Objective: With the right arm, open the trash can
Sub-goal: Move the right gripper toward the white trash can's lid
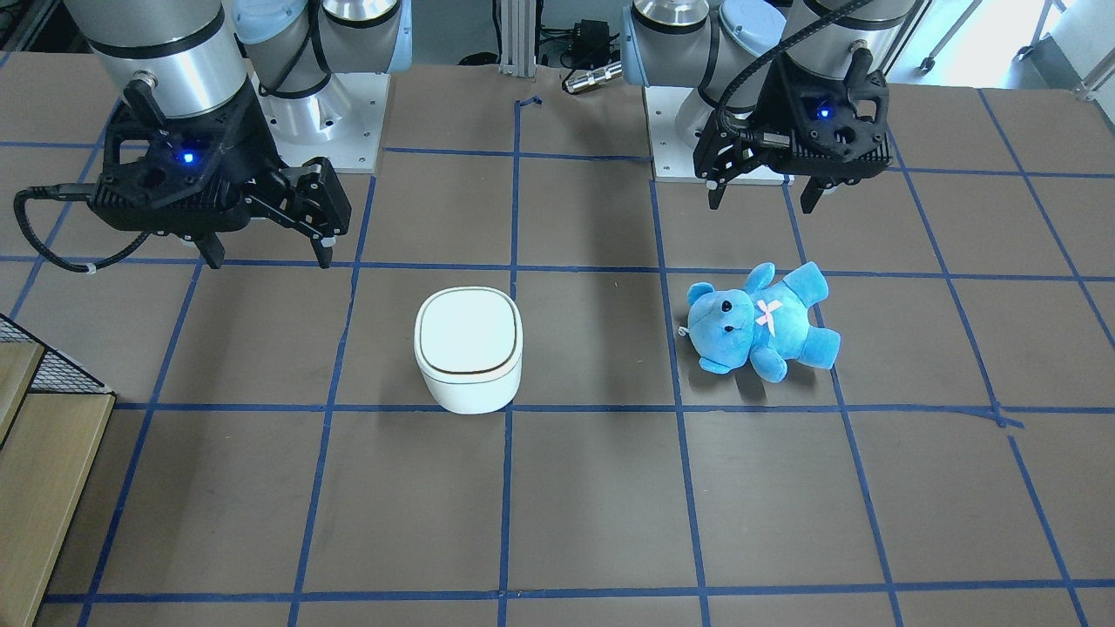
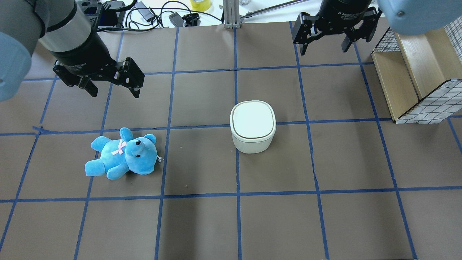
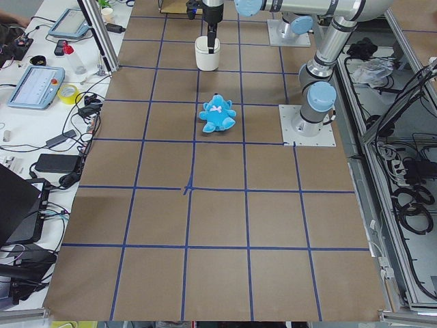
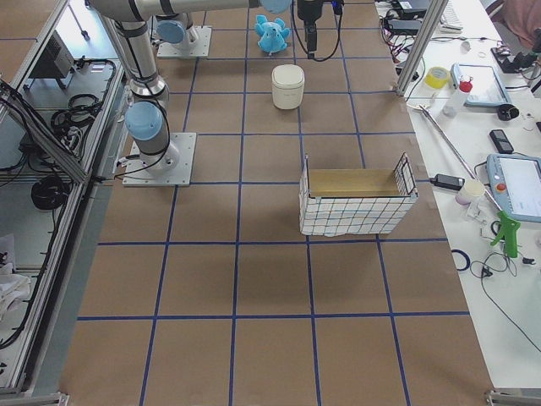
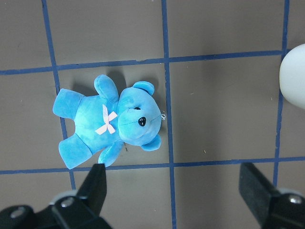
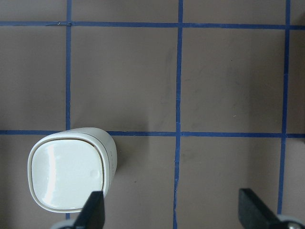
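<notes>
Trash can: the trash can [image 2: 252, 124] is a small white rounded-square bin. It stands upright near the middle of the table [image 2: 202, 224], at a crossing of blue tape lines.
Lid: the flat white lid [image 2: 252, 116] lies shut and level, with a thin dark seam around the rim. What the can holds is hidden.
Right arm: the right arm [image 1: 157, 52] is silver, and a loose black cable loop hangs beside its black wrist.
Right gripper: the right gripper [image 2: 323, 48] hangs above the table with its fingers spread wide and nothing between them. It is clear of the can, which is nearer the robot's side. In its wrist view the can [image 6: 71, 169] sits low on the left, just by one fingertip [image 6: 93, 210].
Left gripper: the left gripper [image 2: 114, 93] is also spread wide and holds nothing, hanging above the mat on the other half of the table.
Teddy bear: a blue teddy bear [image 2: 122, 153] with a pink bow lies on its back. It is well apart from the can and nearer the left gripper.
Wire-mesh bin: the wire-mesh bin [image 4: 355, 203] is open on top and lined with tan boards. It stands on the robot's right side of the table, apart from the can.
Table: brown mat squared off with blue tape.
</notes>
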